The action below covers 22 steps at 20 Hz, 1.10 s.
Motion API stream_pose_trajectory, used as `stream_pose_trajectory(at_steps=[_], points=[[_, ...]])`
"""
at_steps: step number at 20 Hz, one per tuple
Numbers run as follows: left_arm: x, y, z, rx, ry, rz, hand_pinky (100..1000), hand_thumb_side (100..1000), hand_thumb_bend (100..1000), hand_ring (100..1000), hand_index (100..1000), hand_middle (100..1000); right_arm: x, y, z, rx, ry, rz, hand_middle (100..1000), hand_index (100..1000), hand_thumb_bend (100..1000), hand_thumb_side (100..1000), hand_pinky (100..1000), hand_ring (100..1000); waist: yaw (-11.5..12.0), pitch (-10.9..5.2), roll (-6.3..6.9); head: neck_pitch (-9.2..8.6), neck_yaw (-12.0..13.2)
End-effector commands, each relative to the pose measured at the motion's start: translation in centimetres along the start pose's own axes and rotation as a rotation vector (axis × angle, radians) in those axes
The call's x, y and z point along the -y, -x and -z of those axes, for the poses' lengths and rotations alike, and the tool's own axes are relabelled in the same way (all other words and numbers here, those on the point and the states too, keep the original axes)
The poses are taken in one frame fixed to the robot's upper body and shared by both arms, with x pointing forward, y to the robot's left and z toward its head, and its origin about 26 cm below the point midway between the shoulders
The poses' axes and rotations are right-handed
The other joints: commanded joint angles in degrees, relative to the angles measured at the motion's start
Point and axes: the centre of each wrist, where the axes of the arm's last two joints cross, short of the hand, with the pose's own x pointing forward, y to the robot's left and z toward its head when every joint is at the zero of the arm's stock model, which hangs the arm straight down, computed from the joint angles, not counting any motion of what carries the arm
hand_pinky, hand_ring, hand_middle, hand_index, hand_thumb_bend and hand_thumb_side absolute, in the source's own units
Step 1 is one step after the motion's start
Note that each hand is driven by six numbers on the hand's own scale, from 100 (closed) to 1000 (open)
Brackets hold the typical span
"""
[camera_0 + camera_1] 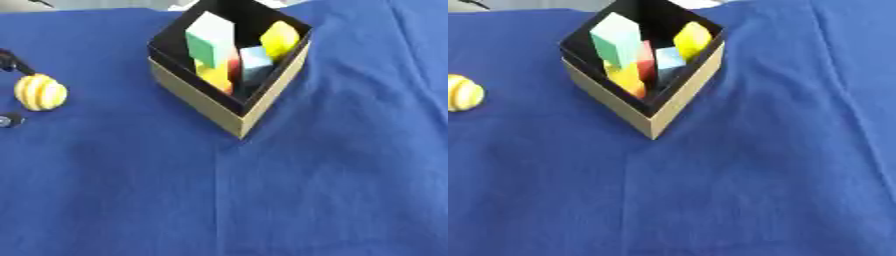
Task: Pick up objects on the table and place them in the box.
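A tan cardboard box (203,102) with a black inside stands at the upper middle of the blue cloth, one corner toward me. Inside it stand a green block (208,40), a yellow block (280,39), a light blue block (255,64), a red piece (647,62) and another yellow piece (214,76). A yellow ball with pale stripes (40,92) lies on the cloth at the far left. Black parts of my left hand (12,62) show at the left edge, just above and below the ball. My right hand is out of sight.
The blue cloth (262,200) covers the whole table, with shallow creases at the right. A pale strip shows along the far edge behind the box.
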Motion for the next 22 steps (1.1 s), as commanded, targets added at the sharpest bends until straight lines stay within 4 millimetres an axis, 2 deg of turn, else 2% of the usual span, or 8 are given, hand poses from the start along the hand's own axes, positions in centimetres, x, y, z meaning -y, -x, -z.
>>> stream_pose_trajectory(at_steps=[1, 12, 20, 22], points=[[-1.9, 0.9, -0.8, -0.041, -0.084, -0.001, 905, 189, 343, 889, 910, 865, 0.4, -0.6, 0.4, 0.026, 0.008, -0.006, 730, 819, 100, 762, 843, 844, 0.02, -0.99, -0.1, -1.04, 0.21], [-1.3, 2.0, 2.0, -0.093, -0.036, -0.003, 908, 164, 361, 895, 908, 878, 0.3, -0.7, 0.5, 0.034, 0.005, 0.004, 730, 820, 100, 764, 843, 844, -0.75, 0.15, -0.7, -2.39, 1.06], [-1.0, 2.3, 2.8, -0.097, 0.0, 0.003, 907, 156, 360, 894, 905, 876, 0.3, -0.7, 0.5, 0.038, 0.014, 0.011, 728, 819, 100, 764, 843, 842, -0.97, 0.87, -0.93, -2.58, 1.24], [-0.7, 2.5, 3.0, -0.117, 0.016, 0.002, 899, 134, 330, 883, 889, 861, 0.2, -0.7, 0.5, 0.039, 0.017, 0.016, 724, 818, 100, 766, 842, 838, -1.18, 1.33, -1.03, -2.85, 1.44]])
